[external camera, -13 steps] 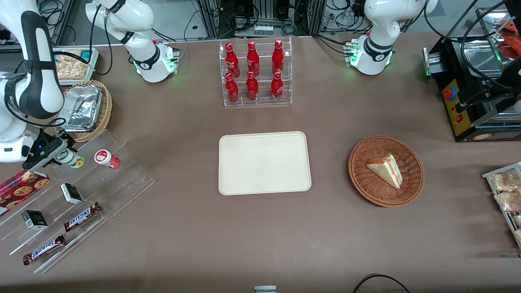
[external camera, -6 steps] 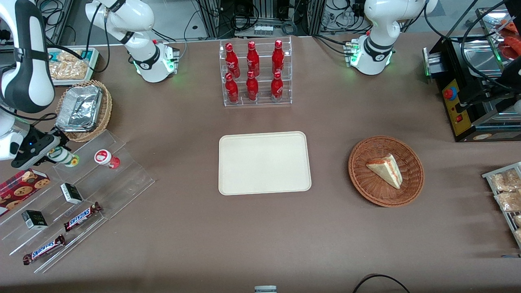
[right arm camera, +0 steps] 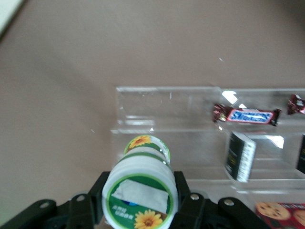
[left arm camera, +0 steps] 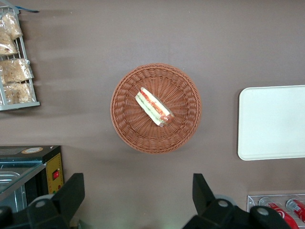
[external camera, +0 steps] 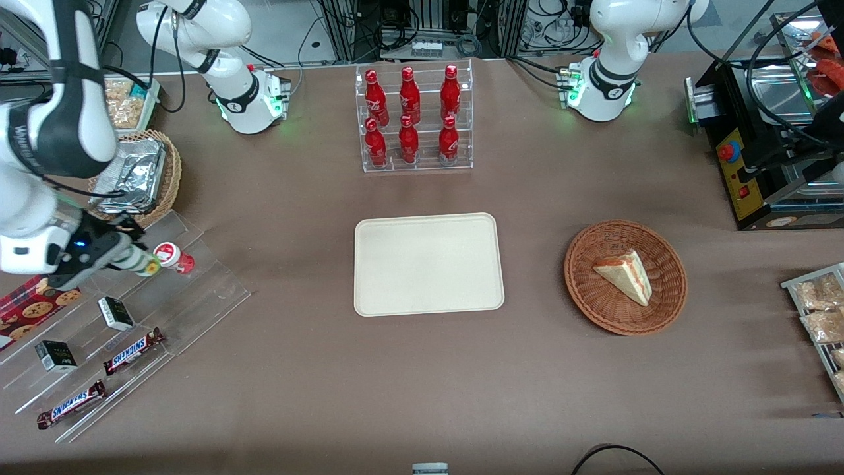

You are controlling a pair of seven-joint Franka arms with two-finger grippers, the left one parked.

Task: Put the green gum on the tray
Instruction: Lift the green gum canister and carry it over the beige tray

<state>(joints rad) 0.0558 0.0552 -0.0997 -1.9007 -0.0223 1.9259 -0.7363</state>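
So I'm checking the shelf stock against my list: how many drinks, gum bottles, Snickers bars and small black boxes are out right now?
Red drink bottles in the clear rack: 6
Gum bottles: 2, the green gum clamped in the gripper above the clear stepped stand, and the red gum standing on it
Snickers bars: 2
Small black boxes: 2
Total: 12

the small white gum bottle with the green-and-yellow label [external camera: 135,261] is mostly hidden from the front by the right arm's black two-finger gripper [external camera: 125,257], and only its lower end pokes out beside the red-labelled gum bottle [external camera: 173,256]. in the right wrist view the gripper [right arm camera: 139,202] is cut off by the picture's edge, its fingers [right arm camera: 182,195] showing on both sides of the bottle. the crinkled foil container [external camera: 135,173] in the round wicker basket is partly covered by the arm. the red cookie packet [external camera: 30,300] runs off the front picture's edge.
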